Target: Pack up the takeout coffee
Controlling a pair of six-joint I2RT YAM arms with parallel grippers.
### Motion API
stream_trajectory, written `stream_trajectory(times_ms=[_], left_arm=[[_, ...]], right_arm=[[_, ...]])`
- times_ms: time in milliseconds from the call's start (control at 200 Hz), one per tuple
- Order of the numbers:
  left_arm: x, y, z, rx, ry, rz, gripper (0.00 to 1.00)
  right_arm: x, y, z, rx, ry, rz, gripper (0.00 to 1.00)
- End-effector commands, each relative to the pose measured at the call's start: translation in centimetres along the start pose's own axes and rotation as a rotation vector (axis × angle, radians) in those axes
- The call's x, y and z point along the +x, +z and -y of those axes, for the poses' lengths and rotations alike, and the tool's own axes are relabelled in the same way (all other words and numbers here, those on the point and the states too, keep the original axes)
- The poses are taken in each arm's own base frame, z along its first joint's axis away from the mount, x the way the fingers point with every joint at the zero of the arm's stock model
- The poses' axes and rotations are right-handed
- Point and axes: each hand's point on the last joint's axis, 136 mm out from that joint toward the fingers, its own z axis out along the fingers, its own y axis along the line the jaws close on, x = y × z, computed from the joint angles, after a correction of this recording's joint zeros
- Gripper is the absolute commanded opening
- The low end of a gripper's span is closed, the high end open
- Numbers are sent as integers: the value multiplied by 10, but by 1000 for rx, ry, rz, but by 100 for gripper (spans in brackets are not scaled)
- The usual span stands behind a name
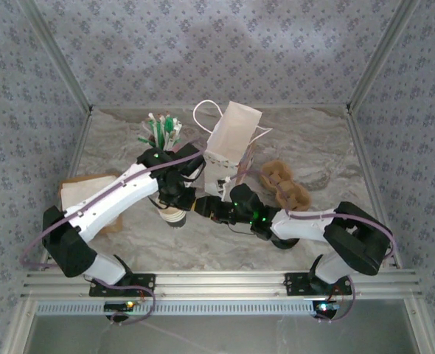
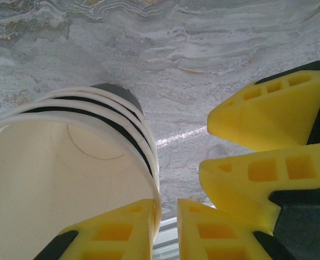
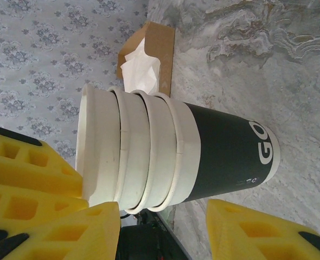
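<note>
A stack of lidless cream paper cups (image 1: 175, 216) stands at mid-table, nested in a black cup printed "GO" (image 3: 230, 149). My left gripper (image 2: 165, 208) reaches down over the top cup (image 2: 57, 173). One finger is inside against the wall, the other just outside the rim, with a thin gap showing. My right gripper (image 3: 160, 211) stands open beside the stack with nothing between its fingers (image 2: 268, 114). The white paper bag (image 1: 232, 136) stands upright behind. The takeout coffee shows partly under my right arm.
A brown napkin box (image 1: 81, 193) lies at the left. A cup of straws and stirrers (image 1: 162, 131) stands behind the stack. A cardboard cup carrier (image 1: 284, 184) lies right of the bag. Both arms (image 1: 107, 203) crowd the table's middle.
</note>
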Motion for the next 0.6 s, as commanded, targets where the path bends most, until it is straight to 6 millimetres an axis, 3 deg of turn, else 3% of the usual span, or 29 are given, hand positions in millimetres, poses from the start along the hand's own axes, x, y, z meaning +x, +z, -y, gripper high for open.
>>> stream_trajectory(times_ms=[0, 165, 425, 595], left_arm=[[2, 4, -5, -40, 16, -13, 19], [2, 3, -10, -67, 15, -13, 22], [2, 1, -11, -68, 13, -6, 5], [0, -3, -14, -69, -1, 9, 0]], right_arm=[[-3, 2, -12, -49, 3, 2, 48], [-2, 2, -11, -49, 5, 1, 48], [-1, 6, -14, -77, 14, -9, 48], [1, 13, -14, -119, 37, -22, 48]])
